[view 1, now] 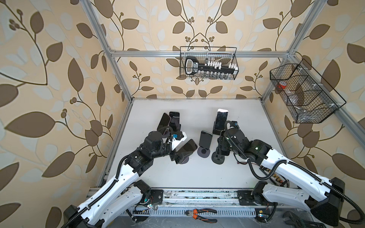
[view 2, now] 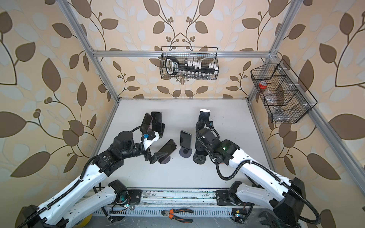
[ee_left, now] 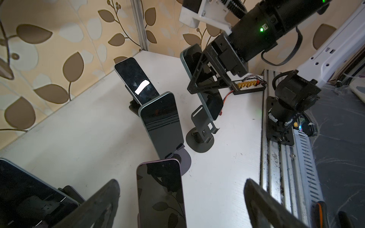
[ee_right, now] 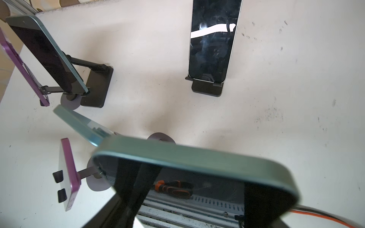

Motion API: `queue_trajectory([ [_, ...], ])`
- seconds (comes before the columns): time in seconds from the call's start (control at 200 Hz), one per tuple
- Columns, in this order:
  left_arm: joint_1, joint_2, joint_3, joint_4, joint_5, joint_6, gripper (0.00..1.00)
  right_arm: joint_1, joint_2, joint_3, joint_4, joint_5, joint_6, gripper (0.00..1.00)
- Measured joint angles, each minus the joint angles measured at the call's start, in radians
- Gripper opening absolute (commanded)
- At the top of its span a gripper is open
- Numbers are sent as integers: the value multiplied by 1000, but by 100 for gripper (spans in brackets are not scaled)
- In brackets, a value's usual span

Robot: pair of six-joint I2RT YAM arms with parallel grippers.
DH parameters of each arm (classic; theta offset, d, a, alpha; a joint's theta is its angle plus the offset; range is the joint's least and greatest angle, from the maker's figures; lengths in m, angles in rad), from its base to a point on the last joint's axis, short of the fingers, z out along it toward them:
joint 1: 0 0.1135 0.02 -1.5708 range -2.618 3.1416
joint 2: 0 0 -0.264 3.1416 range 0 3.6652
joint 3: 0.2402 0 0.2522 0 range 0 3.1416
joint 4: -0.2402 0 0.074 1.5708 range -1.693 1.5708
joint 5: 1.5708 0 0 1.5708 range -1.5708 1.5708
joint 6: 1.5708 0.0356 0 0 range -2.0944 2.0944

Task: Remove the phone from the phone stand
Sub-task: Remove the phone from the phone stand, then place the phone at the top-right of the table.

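beige wallpaper [view 1: 49,79] w/ brown + pale-grey leaf pattern. matte white tabletop [view 1: 177,177], dark scuffs. slim purple-edged phone [ee_left: 161,197], blk screen. teal-edged phone [ee_right: 197,156], dark glass. grey round-base metal stand [ee_left: 201,142]. orange/blk-handled pliers [view 1: 201,215].

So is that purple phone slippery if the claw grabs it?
Probably: the purple phone has glass shiny enough to mirror the leafy wallpaper. It looks like a stiff flat slab, so it shouldn't bend. Its stand rests on one small round base, so a sideways shove might tip it.
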Motion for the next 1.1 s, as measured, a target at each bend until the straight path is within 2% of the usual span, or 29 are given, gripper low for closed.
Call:
queue_trajectory([
  [0.135,-6,26,44,9,1,-17,97,-75,2,48,-21,-58,-58,51],
  [0.305,-11,79,112,23,9,-21,95,-246,14,102,-32,-151,-155,51],
  [0.635,-80,285,281,51,8,-17,95,-512,106,167,-53,-268,-315,51],
  [0.86,-146,417,397,77,3,-1,95,-626,231,231,-56,-324,-394,51],
  [1.1,-196,539,484,102,-15,2,95,-681,395,325,-50,-353,-453,52],
])
